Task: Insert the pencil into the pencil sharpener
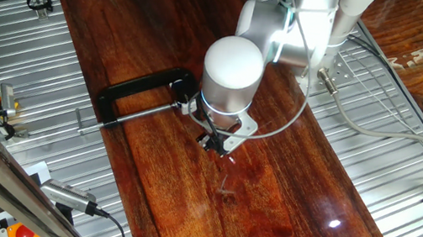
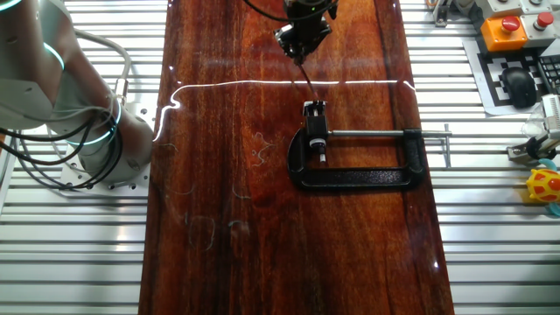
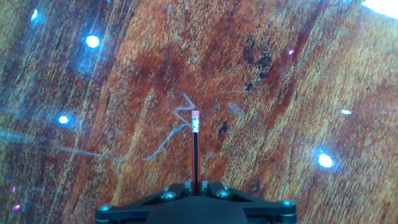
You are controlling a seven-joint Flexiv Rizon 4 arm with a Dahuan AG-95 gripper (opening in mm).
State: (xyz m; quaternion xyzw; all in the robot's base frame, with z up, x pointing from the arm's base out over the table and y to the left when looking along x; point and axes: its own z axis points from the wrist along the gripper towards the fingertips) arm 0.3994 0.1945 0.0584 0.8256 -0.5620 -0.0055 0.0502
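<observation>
Gripping the pencil (image 3: 194,152) between closed fingers, the claw (image 3: 194,186) points it eraser end outward, away from the hand, over bare wooden table (image 2: 210,262). It is thin and dark with a pink eraser. The pencil sharpener (image 2: 315,109), a tiny white block, sits pinched in the black clamp (image 2: 359,175), presumably so it cannot slide during insertion; pencil and sharpener are apart

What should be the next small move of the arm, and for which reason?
Probably turn the pencil around before approaching. The gripper is shut on it, and in the hand view its pink eraser end leads, over bare wood. The pencil sharpener sits in the black clamp, apart from the gripper in the other fixed view. The eraser end would not go into the sharpener.
</observation>
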